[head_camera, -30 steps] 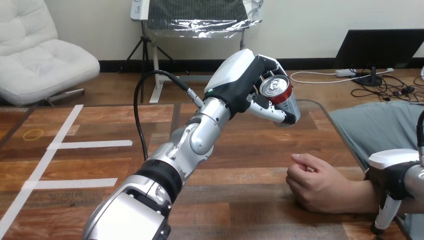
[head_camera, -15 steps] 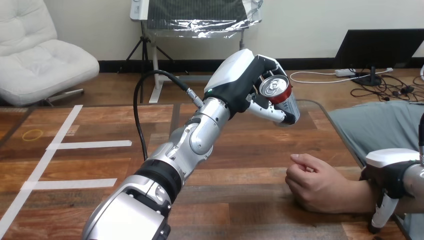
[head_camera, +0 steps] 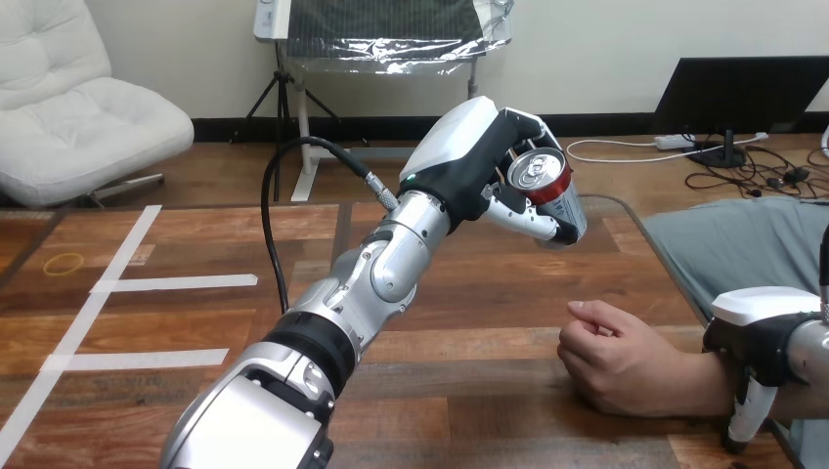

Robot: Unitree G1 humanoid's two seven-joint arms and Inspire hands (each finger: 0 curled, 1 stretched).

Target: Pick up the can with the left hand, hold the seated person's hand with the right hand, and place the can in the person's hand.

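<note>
Slightly leftward has moved only the right hand (head_camera: 761,332), which now lies over the person's forearm (head_camera: 699,383); whether it grips, I cannot tell. On its stretched arm the left hand (head_camera: 469,156), raised above the far surface (head_camera: 469,293), is closed around the can (head_camera: 555,198). The can is tilted, top toward the camera, bottom down-right.

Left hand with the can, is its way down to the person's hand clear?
Probably yes: only bare table lies between the left hand, holding the can aloft, and the person's hand. That hand is curled shut, though, so no palm is offered.
</note>
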